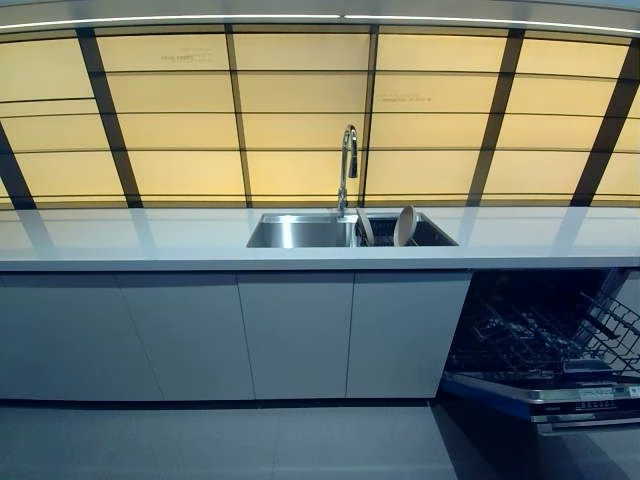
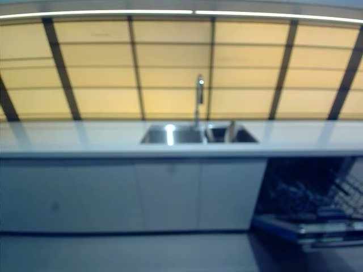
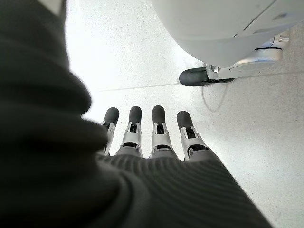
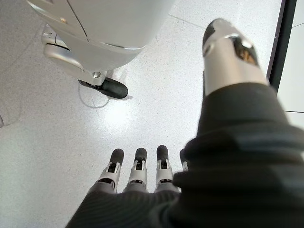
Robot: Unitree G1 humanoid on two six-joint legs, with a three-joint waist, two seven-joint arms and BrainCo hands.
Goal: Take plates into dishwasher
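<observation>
Over the floor [image 3: 142, 57] we hang both hands, left hand [image 3: 156, 147] and right hand [image 4: 137, 178], fingers straight, empty. Two plates lean in the sink [image 1: 300, 232] on the bench [image 1: 150, 240]; the dishwasher [image 1: 545, 345] stands open.

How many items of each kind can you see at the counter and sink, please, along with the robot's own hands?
Plate, standing on edge in the sink: 2
Sink: 1
Faucet: 1
Dishwasher, door open with rack out: 1
Robot hand, left and right, both empty with fingers straight: 2
Total: 7
</observation>
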